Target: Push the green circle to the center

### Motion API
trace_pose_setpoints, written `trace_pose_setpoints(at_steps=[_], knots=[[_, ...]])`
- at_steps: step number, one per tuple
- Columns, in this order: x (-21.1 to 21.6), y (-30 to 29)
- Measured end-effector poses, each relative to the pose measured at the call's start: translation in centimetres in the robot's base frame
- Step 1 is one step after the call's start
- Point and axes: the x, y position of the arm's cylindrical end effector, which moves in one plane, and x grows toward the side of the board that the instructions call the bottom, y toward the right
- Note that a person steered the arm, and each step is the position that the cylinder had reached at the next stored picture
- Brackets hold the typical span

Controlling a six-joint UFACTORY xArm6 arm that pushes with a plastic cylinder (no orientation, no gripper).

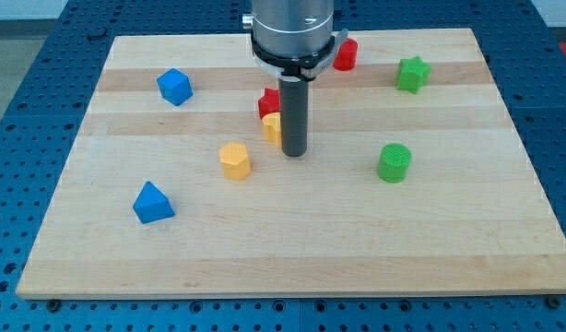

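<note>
The green circle [394,162] sits at about three o'clock from the middle of the counter [292,249], well apart from the tool, so by the look of it the push is not yet begun. The tool is a plain rod with nothing to open or close, holding nothing; its tip [293,152] rests near the middle, just beside a yellow block [273,127] and a red block [268,102] at its ten o'clock.

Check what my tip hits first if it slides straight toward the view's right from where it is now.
Probably the green circle. My tip sits near the board's middle, right beside a yellow block on its left. Rightward the wood looks bare up to the circle, which lies slightly lower in view, so contact may be glancing.
</note>
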Motion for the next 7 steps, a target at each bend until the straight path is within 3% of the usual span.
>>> trace_pose_setpoints(at_steps=[2, 3, 4, 5, 7], knots=[[1.7, -1.0], [8.5, 0.4], [11.3, 5.2], [10.8, 11.1], [6.9, 13.4]])
